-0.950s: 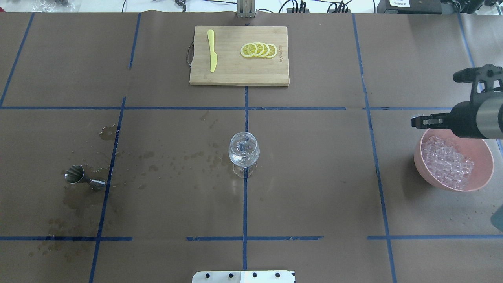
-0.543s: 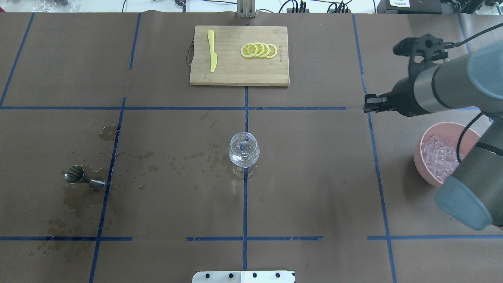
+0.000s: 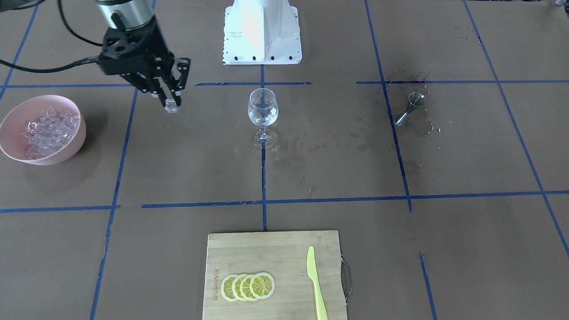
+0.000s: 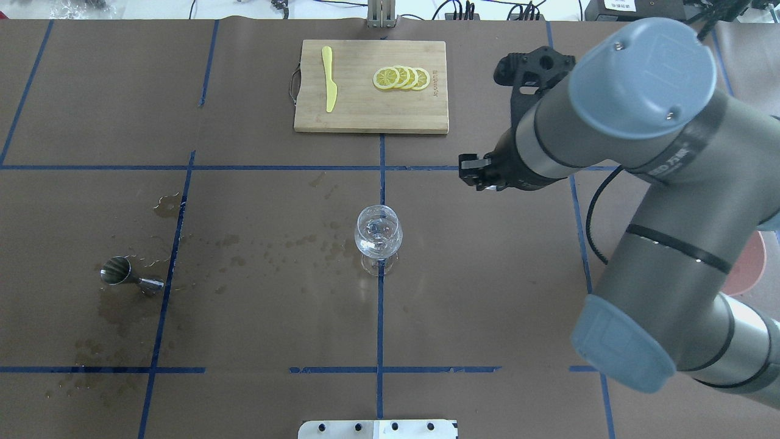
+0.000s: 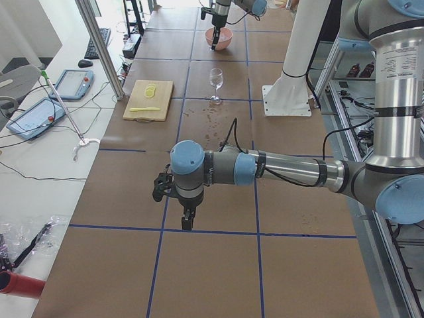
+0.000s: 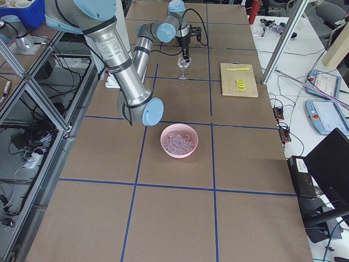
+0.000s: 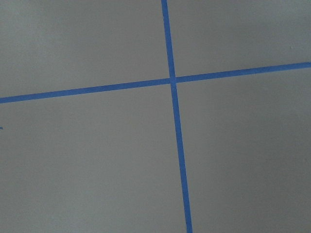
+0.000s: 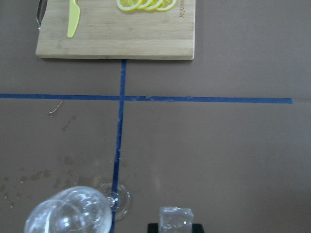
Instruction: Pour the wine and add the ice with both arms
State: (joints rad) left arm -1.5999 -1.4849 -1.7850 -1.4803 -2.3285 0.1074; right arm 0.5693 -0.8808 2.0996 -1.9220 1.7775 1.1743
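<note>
My right gripper (image 3: 171,103) hangs above the table, left of the wine glass (image 3: 262,109) in the front-facing view, shut on one clear ice cube (image 3: 171,108). The right wrist view shows that ice cube (image 8: 176,217) pinched at the bottom edge, with the glass (image 8: 68,216) to its lower left. Overhead, the right gripper (image 4: 469,174) is beyond and to the right of the glass (image 4: 378,235), which holds a little clear wine. A heap of ice (image 3: 46,129) fills the pink bowl (image 3: 13,111). My left gripper (image 5: 187,222) shows only in the exterior left view, high over bare table; it is empty, but I cannot tell whether it is open or shut.
A steel jigger (image 3: 411,106) lies on its side among wet stains. On the operators' side sits a wooden cutting board (image 4: 365,116) with lemon slices (image 4: 402,78) and a yellow knife (image 4: 329,79). The white robot base (image 3: 262,31) stands behind the glass.
My right arm has swung left from above the pink bowl toward the wine glass, and it now covers most of the bowl in the overhead view.
</note>
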